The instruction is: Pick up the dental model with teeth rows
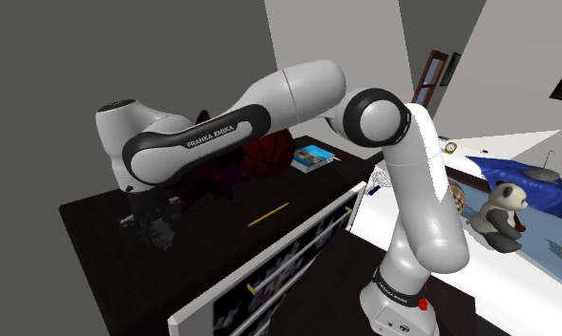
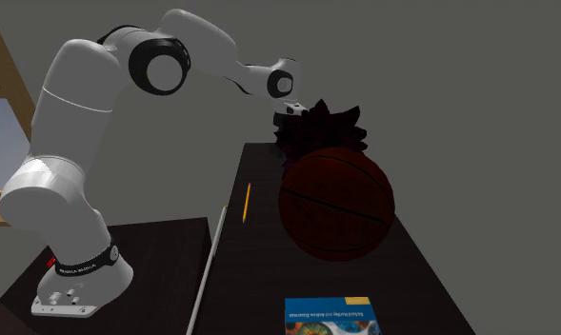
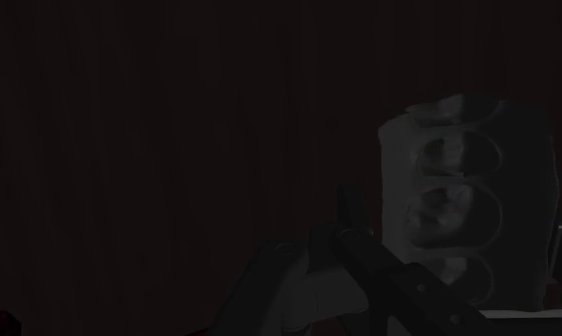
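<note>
Claw (image 1: 160, 237) low over the dark counter (image 1: 212, 239), presumably to reach the pale dental model (image 3: 465, 191) just beside it; spread or pressed together, we cannot tell.

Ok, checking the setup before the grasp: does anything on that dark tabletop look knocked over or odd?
Nothing stands out: the basketball, book and yellow pencil sit on the tabletop, with nothing spilled or broken.

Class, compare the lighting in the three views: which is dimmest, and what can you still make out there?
Wrist view: dimmest, almost all dark; the dental model, pale grey with round hollows, is just readable. Second exterior view: the white arm is well lit, the basketball dull dark red. Shoulder view: bright room behind, dark tabletop.
</note>
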### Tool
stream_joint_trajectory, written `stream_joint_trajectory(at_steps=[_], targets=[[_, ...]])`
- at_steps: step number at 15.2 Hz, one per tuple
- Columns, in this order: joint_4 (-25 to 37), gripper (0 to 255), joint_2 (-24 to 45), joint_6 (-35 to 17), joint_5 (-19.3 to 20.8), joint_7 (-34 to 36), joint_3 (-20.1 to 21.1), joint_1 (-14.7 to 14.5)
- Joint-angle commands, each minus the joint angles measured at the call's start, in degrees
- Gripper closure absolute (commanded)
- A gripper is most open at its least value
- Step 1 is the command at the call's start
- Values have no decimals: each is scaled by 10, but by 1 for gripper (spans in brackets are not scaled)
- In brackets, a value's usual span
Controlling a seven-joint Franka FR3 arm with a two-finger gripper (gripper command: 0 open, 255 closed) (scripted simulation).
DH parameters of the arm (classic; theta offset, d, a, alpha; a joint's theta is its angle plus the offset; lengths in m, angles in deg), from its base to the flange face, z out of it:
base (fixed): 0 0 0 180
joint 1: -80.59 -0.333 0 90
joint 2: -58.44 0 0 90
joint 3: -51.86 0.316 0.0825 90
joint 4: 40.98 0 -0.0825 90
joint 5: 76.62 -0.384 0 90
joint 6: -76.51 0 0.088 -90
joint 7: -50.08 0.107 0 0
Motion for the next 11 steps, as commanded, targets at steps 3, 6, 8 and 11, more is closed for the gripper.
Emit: stream_joint_trajectory(at_steps=[3, 6, 8, 11], targets=[[-1, 255, 1, -1, 0, 0, 0, 0], [0, 255, 1, -1, 0, 0, 0, 0], [5, 255, -1, 6, -1, 0, 1, -1], [16, 255, -9, 25, -4, -2, 2, 0]])
